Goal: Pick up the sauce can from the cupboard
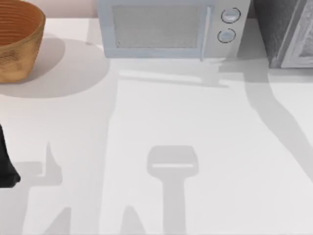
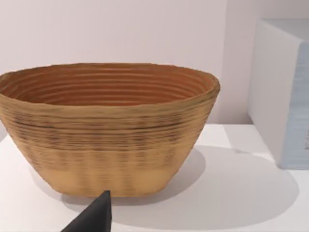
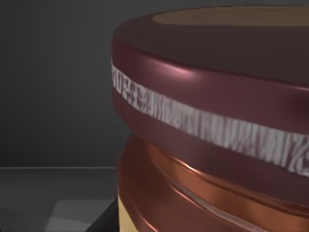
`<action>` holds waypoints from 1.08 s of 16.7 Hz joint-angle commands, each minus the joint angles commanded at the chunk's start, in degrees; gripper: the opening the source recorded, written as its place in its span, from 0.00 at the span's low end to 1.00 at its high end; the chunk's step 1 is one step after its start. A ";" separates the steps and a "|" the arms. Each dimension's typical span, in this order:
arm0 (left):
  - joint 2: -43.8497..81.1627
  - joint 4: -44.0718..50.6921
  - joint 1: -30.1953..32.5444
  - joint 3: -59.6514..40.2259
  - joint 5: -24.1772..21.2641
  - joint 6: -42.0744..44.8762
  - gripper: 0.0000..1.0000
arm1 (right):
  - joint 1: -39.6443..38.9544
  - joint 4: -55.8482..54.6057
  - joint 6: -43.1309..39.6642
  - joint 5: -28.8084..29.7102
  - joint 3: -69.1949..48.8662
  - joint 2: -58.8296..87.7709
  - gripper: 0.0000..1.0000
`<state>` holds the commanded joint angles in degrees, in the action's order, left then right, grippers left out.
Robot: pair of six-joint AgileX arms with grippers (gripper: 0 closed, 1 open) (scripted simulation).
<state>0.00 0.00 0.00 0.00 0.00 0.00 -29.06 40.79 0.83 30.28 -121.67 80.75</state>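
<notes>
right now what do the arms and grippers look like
Little of them is visible. At the top view's left edge the left arm is a plain matte black shape, without markings or cables. The left wrist view shows one dark grey, pointed, wedge-shaped fingertip. The right wrist view has a similar dark edge low down beside the sauce can.
</notes>
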 joint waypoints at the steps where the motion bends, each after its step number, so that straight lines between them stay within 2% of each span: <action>1: 0.00 0.00 0.00 0.00 0.00 0.00 1.00 | 0.27 -0.15 0.10 -0.13 -0.26 0.01 0.00; 5: 0.00 0.00 0.00 0.00 0.00 0.00 1.00 | 0.15 -1.33 0.14 -0.37 3.24 -3.42 0.00; 9: 0.00 0.00 0.00 0.00 0.00 0.00 1.00 | 0.94 -4.96 0.07 -1.58 16.37 -15.47 0.00; 13: 0.00 0.00 0.00 0.00 0.00 0.00 1.00 | 3.83 -10.81 -0.10 -4.70 38.85 -31.67 0.00; 18: 0.00 0.00 0.00 0.00 0.00 0.00 1.00 | 11.11 -21.04 -0.41 -12.09 74.41 -52.52 0.00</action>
<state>0.00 0.00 0.00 0.00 0.00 0.00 -17.96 19.76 0.42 18.19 -47.26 28.23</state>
